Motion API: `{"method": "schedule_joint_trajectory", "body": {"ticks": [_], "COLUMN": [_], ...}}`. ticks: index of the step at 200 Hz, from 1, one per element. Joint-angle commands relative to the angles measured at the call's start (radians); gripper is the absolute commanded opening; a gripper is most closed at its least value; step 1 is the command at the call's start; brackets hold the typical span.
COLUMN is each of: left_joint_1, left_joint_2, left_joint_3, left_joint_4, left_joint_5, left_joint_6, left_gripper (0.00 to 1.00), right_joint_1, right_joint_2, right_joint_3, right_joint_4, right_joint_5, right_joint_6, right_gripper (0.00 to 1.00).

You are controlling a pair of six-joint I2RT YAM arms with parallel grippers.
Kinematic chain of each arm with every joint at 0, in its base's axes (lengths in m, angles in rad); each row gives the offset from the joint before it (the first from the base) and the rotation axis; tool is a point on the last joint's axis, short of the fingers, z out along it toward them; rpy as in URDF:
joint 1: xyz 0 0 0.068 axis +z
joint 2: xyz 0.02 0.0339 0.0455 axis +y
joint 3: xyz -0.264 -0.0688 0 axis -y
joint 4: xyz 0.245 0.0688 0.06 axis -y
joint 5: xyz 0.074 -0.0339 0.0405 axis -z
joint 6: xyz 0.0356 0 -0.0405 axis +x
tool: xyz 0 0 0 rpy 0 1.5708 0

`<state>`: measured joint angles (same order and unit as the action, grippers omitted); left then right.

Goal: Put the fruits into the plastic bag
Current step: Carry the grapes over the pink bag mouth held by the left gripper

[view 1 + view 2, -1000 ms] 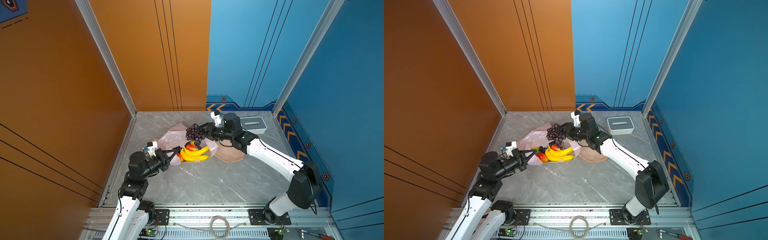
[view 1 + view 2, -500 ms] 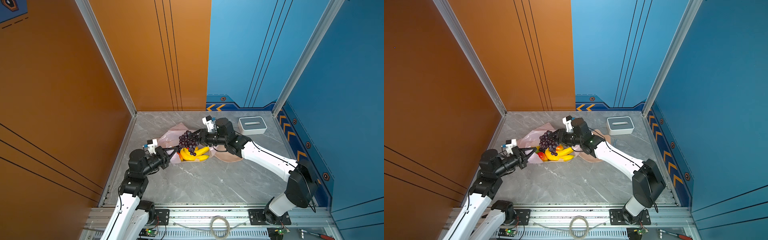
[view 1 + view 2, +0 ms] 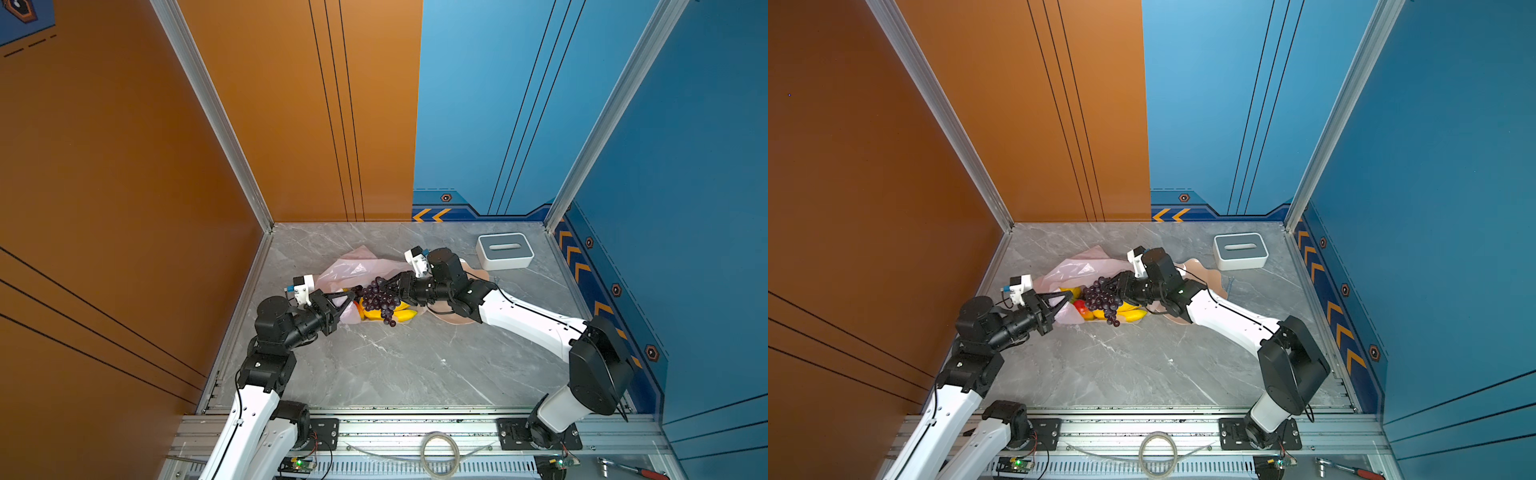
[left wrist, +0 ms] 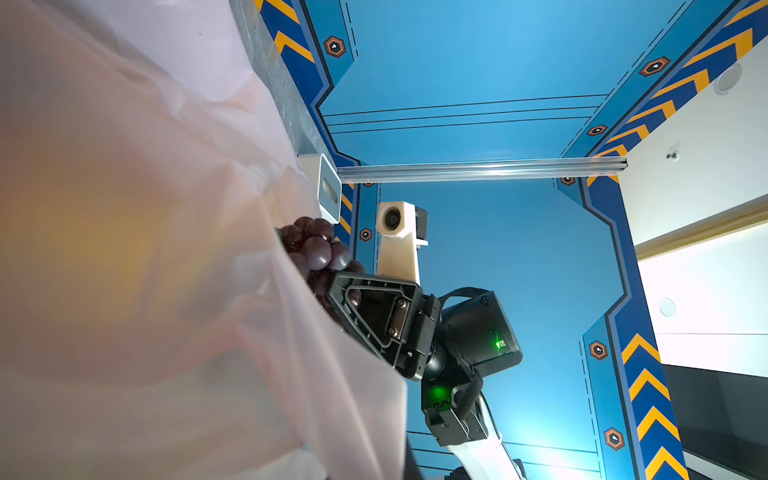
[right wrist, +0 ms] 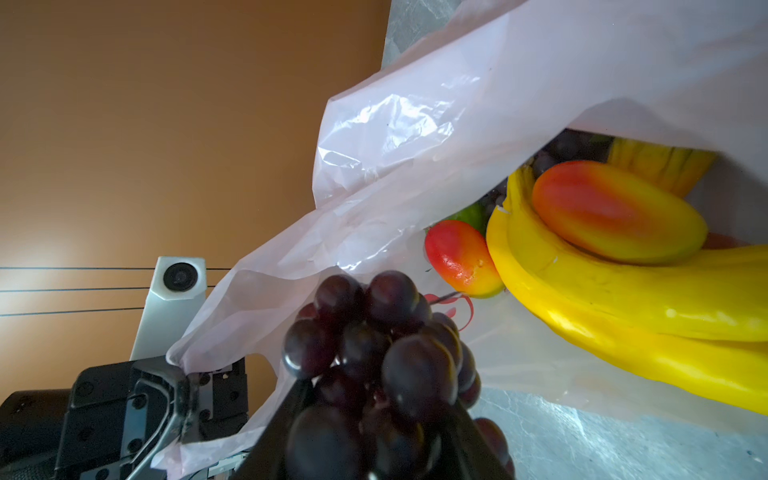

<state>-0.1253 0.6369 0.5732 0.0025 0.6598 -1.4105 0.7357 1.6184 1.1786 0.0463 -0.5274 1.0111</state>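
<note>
The pale-pink plastic bag (image 3: 353, 266) (image 3: 1075, 268) lies on the grey table. My left gripper (image 3: 353, 296) (image 5: 183, 386) is shut on an edge of its mouth and holds it up. Inside lie the yellow bananas (image 5: 623, 299), a red-yellow mango (image 5: 615, 212), a green-to-orange oblong fruit (image 5: 461, 257) and a green lime (image 5: 471, 216). My right gripper (image 3: 395, 286) (image 5: 374, 407) is shut on the dark purple grapes (image 3: 380, 297) (image 5: 374, 332), which hang at the bag's mouth, over the bananas. In the left wrist view the bag (image 4: 145, 249) hides the left jaws.
The peach scalloped bowl (image 3: 478, 272) lies under my right arm, right of the bag. A white-and-grey slotted box (image 3: 505, 250) (image 3: 1240, 250) stands at the back right, near the blue wall. The orange wall runs close along the left of the bag.
My right gripper has carried the grapes forward and lower, from behind the bag to its mouth above the bananas. The left gripper keeps hold of the bag's edge.
</note>
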Motion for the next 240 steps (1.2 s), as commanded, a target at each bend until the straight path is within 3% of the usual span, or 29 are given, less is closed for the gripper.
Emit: {"method": "schedule_joint_trajectory", "body": {"ticks": [1, 141, 190, 240], "left_joint_1": [-0.007, -0.024, -0.031, -0.033], "left_joint_2": [-0.02, -0.077, -0.116, -0.105], "left_joint_3": [0.04, 0.027, 0.007, 0.005], "left_joint_4": [0.028, 0.021, -0.004, -0.008], "left_joint_5": [0.027, 0.083, 0.08, 0.063], "left_joint_6": [0.011, 0.039, 0.038, 0.046], "left_gripper": [0.0, 0.0, 0.0, 0.0], "right_joint_1": [-0.012, -0.067, -0.075, -0.041], "right_joint_2": [0.04, 0.273, 0.325, 0.367], "right_joint_3": [0.006, 0.27, 0.295, 0.323], "right_joint_4": [0.043, -0.001, 0.067, 0.077], "right_joint_5": [-0.032, -0.103, -0.058, 0.026], "right_joint_6": [-0.002, 0.024, 0.069, 0.032], "right_gripper": [0.43, 0.42, 0.42, 0.42]}}
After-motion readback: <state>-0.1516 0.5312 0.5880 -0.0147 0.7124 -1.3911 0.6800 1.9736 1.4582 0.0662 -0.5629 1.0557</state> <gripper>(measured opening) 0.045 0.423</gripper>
